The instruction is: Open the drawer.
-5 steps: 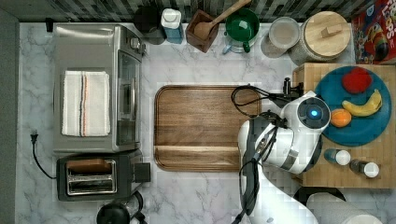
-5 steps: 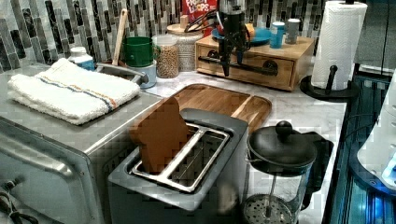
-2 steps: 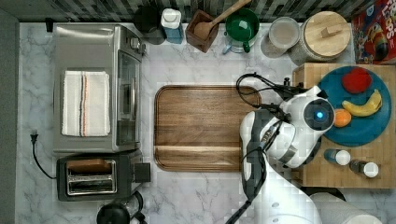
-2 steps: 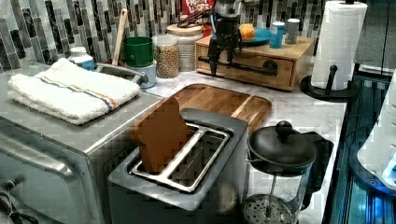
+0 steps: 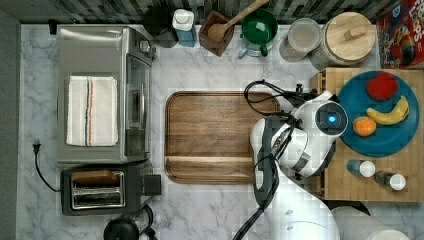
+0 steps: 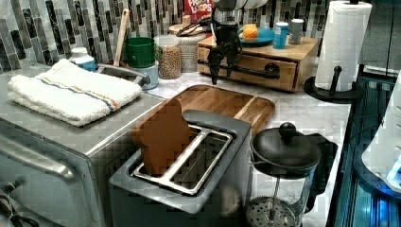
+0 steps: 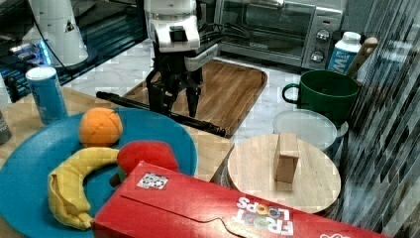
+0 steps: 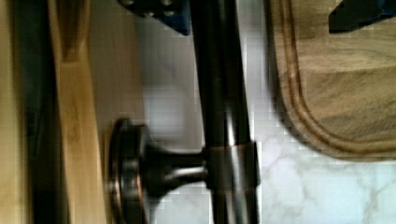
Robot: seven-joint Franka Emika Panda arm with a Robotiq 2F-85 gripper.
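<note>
The drawer (image 6: 255, 66) is a light bamboo front in a low wooden box, with a long black bar handle (image 6: 250, 71) across it. My gripper (image 6: 221, 75) hangs straight down over the end of the handle at the left view's left, open, with a finger on each side of the bar. In the right view the gripper (image 7: 174, 110) straddles the handle (image 7: 208, 126) the same way. In the wrist view the bar (image 8: 224, 93) runs between the two fingertips (image 8: 159, 14), with a gap on both sides, and the drawer front (image 8: 79, 140) lies beside it.
A darker brown wooden tray (image 5: 215, 135) lies on the marble counter in front of the drawer. The box top (image 5: 350, 187) carries a blue plate (image 5: 385, 145) of fruit and two shakers. Jars, a green mug (image 5: 259, 27), a toaster oven (image 5: 102, 95), a toaster and a paper towel roll (image 6: 343, 42) stand around.
In the left view the gripper has moved left and come down, from in front of the drawer to around the handle bar. The drawer has just begun to open.
</note>
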